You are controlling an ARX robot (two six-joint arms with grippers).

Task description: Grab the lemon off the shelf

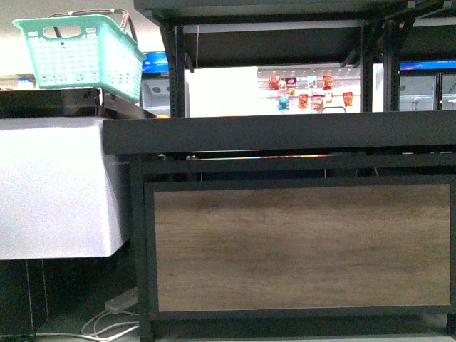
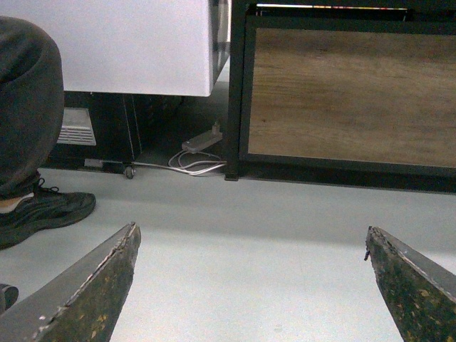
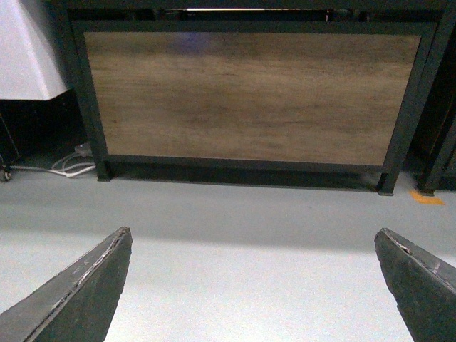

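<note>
Black metal tiered shelf (image 1: 285, 132) ahead; yellow lemon unseen, seemingly approach stage.
Left gripper (image 2: 251, 234), right gripper (image 3: 253, 234) gape empty; next, probably lift and search.

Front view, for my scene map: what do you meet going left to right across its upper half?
Teal basket → white panel → hanging snack packets → shelf post.

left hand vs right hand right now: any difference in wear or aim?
Wear: the left hand has scuffed fingers speckled yellowish; the right hand fingers look cleaner, plain dark.
Aim: the left hand points at the shelf corner post, with a white cabinet and a person's shoe in view; the right hand squarely faces the wood panel.
Shared: both open, empty, over the grey floor.
</note>
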